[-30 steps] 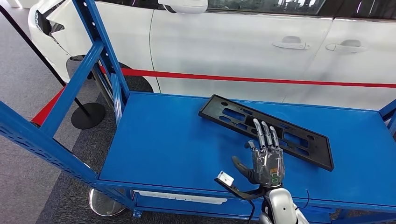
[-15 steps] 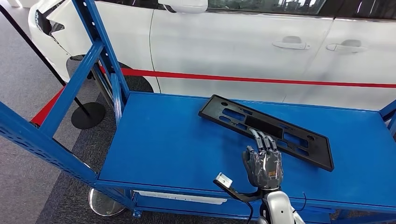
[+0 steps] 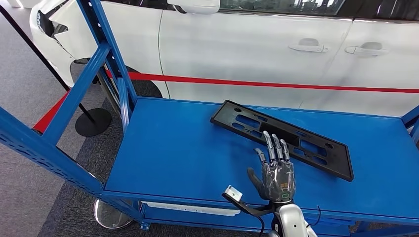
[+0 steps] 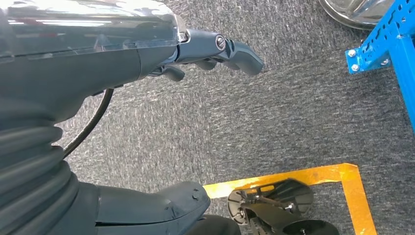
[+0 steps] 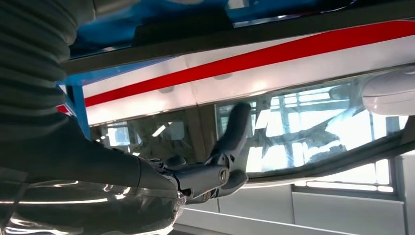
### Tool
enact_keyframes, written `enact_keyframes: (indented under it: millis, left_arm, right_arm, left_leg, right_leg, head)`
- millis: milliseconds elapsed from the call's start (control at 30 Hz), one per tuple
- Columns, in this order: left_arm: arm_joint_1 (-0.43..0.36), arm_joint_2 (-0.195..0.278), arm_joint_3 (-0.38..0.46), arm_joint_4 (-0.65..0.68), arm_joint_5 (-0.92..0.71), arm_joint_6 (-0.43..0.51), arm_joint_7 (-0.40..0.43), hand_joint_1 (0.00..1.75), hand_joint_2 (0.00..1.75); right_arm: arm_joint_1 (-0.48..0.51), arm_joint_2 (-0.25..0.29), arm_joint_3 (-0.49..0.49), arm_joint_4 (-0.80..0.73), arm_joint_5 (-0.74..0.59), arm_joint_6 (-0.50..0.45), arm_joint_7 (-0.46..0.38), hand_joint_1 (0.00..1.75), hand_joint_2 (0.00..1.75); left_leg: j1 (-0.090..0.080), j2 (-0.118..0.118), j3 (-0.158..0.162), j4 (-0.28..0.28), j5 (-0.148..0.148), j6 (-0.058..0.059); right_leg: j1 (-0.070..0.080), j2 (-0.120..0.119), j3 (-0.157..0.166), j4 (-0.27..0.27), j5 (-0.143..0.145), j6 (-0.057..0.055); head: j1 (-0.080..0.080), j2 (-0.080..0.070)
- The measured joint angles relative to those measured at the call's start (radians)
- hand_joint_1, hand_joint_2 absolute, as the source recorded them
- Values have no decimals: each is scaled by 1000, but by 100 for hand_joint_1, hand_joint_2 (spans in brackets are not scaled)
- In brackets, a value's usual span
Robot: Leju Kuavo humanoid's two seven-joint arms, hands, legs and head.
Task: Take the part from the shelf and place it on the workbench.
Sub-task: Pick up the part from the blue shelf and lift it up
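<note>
Fingers (image 3: 272,144) of the right hand (image 3: 276,170) are spreading empty beside the part (image 3: 281,137), needing, seemingly, to slide under its near edge.

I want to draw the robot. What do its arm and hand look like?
The right hand is dark grey and shiny, with slim silvery-grey fingers and a small green and orange mark on its back. Its forearm is smooth silver. A black cable leads to a little white box at the wrist. Up close, the left hand has a grey ribbed cover.
</note>
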Motion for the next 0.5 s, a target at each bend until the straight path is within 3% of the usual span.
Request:
enact_keyframes:
  millis: [133,500]
  left_arm:
    - [0,0,0,0,-1,0,1,0,175]
    - [0,0,0,0,-5,2,4,0,175]
  right_arm:
    - [0,-2,0,0,0,0,8,0,0]
    - [-5,-10,0,14,0,0,53,0,0]
  left_leg:
    - [0,0,0,0,0,0]
    - [0,0,0,0,0,0]
  right_leg:
    - [0,0,0,0,0,0]
    - [0,0,0,0,0,0]
  head:
    - [0,0]
    - [0,0]
